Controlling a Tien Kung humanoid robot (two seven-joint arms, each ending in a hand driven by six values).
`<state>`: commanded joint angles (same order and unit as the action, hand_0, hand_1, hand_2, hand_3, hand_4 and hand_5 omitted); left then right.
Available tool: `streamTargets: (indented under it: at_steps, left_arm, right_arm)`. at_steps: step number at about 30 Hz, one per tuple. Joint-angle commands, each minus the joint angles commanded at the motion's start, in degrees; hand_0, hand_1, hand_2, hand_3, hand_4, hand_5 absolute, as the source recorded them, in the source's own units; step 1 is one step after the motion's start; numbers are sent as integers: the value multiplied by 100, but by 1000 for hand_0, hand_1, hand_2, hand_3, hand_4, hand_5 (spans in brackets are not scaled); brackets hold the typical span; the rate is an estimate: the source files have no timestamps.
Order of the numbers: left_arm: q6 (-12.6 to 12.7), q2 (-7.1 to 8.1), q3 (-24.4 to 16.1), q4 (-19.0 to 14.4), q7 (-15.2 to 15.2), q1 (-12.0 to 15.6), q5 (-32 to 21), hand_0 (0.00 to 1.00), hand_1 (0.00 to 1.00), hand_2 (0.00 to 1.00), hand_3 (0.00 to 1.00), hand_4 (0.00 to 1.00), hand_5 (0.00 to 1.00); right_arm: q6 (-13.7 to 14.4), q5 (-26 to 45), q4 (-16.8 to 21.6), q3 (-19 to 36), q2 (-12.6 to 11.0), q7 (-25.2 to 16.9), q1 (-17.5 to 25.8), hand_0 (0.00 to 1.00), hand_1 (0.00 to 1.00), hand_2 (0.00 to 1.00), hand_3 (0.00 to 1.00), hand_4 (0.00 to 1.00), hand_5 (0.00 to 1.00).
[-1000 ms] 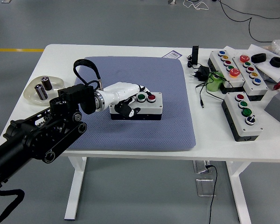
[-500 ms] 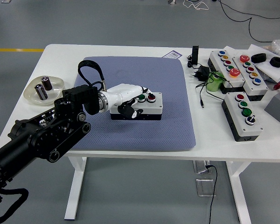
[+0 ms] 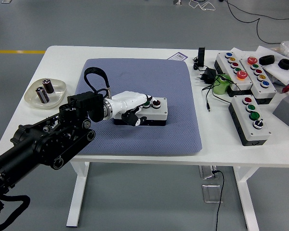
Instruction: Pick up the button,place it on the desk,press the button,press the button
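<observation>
head view, left hand [image 3: 131, 107] index finger stretched out over boxy button box [image 3: 151, 111]; textured blue mat [image 3: 139, 77]

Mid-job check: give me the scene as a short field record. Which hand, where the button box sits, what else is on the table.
active hand: left hand, over the button box's left end
fingers: index finger stretched out over the box's buttons
button box: on the blue mat, green and red buttons on top
right arm: not in view
table right: three more button boxes
table left: dish holding small cylinders
</observation>
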<state>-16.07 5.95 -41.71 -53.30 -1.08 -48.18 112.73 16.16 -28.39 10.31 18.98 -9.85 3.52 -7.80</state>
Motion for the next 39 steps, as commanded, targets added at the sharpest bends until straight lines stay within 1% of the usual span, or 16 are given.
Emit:
streamTargets:
  at_steps: [4,8,13,19,20,21,23,25,26,29,30,31,32,37,38,39]
  left_arm:
    - [37,26,-63,-44,15,15,-20,2,2,32,837,538,2]
    - [204,53,-287,-187,75,81,-88,2,2,39,837,549,2]
    - [420,107,-906,-641,147,288,-319,2,2,39,837,549,2]
    - [430,135,-1563,-1070,127,459,-513,2,2,39,839,550,2]
    - [443,136,-1668,-1103,121,487,-567,2,2,49,839,590,2]
    - [464,142,-1740,-1117,120,508,-614,2,2,49,839,590,2]
    - [549,153,-1863,-1114,120,547,-717,2,2,49,839,590,2]
    - [927,170,-2055,-1033,135,646,-1056,2,2,49,839,590,2]
    - [1156,169,-2138,-974,103,707,-1282,236,372,407,940,808,612]
    - [1858,136,-2391,-866,-179,882,-1987,236,372,407,940,808,612]
    - [2025,127,-2530,-812,-292,954,-2248,236,372,407,940,808,612]
    - [2106,125,-2635,-766,-357,1003,-2472,236,372,407,940,808,612]
    - [2144,132,-2736,-726,-395,1050,-2732,731,796,825,969,792,759]
    - [2110,167,-3165,-561,-597,1248,-3924,731,796,825,969,792,759]
    - [2060,174,-3257,-539,-601,1293,-4147,795,845,885,910,775,925]
    - [1994,179,-3345,-527,-594,1339,-4408,795,845,885,910,775,925]
  right_arm:
    - [-1,-24,0,32,3,0,-11,640,526,545,633,239,245]
    - [-3,-34,0,50,8,1,-24,640,526,544,633,239,245]
    - [1,-70,0,96,11,2,-31,640,526,544,633,239,245]
    - [3,-66,0,88,19,11,-35,641,526,545,633,239,245]
    - [1,-69,0,85,21,14,-38,641,526,545,633,239,245]
    - [1,-70,0,82,23,16,-39,641,526,545,633,239,245]
    - [2,-36,0,45,25,8,-39,641,526,545,633,239,245]
    - [4,-29,0,25,26,5,-41,641,526,545,633,239,245]
    - [4,-33,0,19,26,5,-47,642,527,547,633,239,245]
    - [7,29,0,-47,30,-11,-59,642,527,547,633,239,245]
    - [11,67,0,-74,33,-19,-61,642,527,547,633,239,245]
    - [13,90,0,-90,34,-25,-66,642,527,547,633,239,245]
    - [14,80,0,-81,33,-26,-70,642,528,549,633,239,244]
    - [22,16,0,-17,29,-16,-82,642,528,549,633,239,244]
    - [23,12,0,-19,29,-13,-85,642,527,550,633,239,245]
    - [24,19,0,-30,28,-13,-88,642,527,550,633,239,245]
